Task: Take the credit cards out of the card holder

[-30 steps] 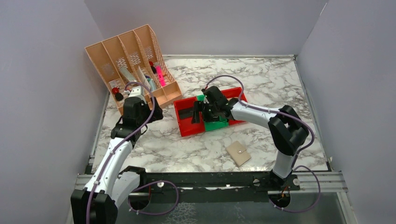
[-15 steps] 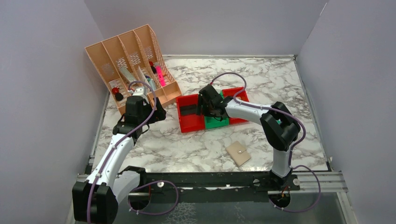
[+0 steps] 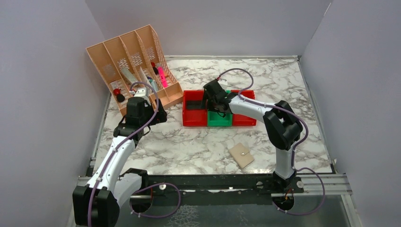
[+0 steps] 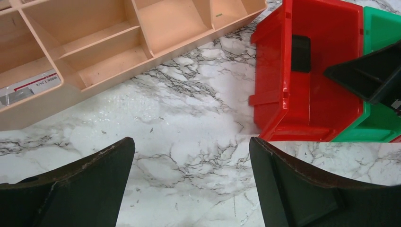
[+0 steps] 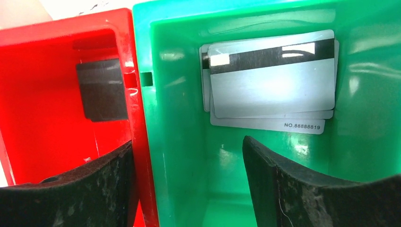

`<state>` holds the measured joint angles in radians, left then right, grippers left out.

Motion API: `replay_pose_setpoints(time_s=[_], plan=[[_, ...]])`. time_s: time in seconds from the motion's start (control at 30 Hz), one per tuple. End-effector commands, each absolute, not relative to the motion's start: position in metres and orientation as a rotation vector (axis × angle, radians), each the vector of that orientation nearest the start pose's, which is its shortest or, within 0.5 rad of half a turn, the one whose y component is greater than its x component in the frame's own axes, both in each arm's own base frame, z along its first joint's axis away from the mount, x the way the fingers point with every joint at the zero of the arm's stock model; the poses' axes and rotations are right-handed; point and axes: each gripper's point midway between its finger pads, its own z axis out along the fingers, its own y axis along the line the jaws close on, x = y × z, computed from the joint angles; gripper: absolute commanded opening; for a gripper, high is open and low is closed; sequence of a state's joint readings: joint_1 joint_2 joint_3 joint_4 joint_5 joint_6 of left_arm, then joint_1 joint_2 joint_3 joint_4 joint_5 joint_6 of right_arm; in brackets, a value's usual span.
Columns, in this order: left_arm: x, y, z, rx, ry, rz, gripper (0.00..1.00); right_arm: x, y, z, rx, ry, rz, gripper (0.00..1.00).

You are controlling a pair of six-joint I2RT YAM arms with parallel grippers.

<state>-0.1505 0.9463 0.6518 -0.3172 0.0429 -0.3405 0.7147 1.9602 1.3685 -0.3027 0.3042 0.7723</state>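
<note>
**Card holder lies closed on the table while both grippers stand open and empty**

The card holder [image 3: 241,155] lies flat on the marble table [image 3: 189,146], near the front edge and right of centre. Its tan outside faces up with the small round snap showing. It is folded shut, and it lies well apart from both grippers and from the bins.

The right gripper [image 5: 187,142] hangs over the green bin [image 5: 179,156], which stands between two red bins in a row. Its jaws stand apart with only the bin wall between them. One finger is inside the green bin and the other is over the left red bin [image 5: 47,123], just beside the wall where the two bins meet. At the far end of the green bin lies a small stack of silver cards [image 5: 272,80]. The top one shows a dark magnetic stripe and the lowest a printed number. A small stack of dark cards [image 5: 101,90] lies in the left red bin.

The left gripper [image 4: 190,146] hovers over bare marble, jaws wide apart and empty. It is between the peach desk organizer [image 3: 135,66] and the left red bin. The organizer's compartments hold a mix of items.
</note>
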Motion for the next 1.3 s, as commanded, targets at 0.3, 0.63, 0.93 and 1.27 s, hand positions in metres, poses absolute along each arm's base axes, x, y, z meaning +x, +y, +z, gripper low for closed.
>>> replay_pose_setpoints(time_s=[0.3, 0.63, 0.93, 1.27], plan=[[0.298, -0.069, 0.160, -0.158, 2.139, -0.349, 0.96, 0.336, 0.255, 0.140, -0.062, 2.320, 0.341, 0.89], [0.317, -0.129, 0.149, -0.144, 2.132, -0.743, 0.96, 0.311, 0.119, 0.117, 0.316, 2.332, 0.088, 0.97], [0.341, -0.181, 0.128, 0.014, 2.210, -0.838, 0.96, 0.346, 0.100, 0.126, 0.335, 2.359, 0.265, 0.97], [0.330, -0.214, 0.112, 0.125, 2.250, -0.904, 0.89, 0.373, 0.125, 0.107, 0.232, 2.448, 0.407, 0.97]])
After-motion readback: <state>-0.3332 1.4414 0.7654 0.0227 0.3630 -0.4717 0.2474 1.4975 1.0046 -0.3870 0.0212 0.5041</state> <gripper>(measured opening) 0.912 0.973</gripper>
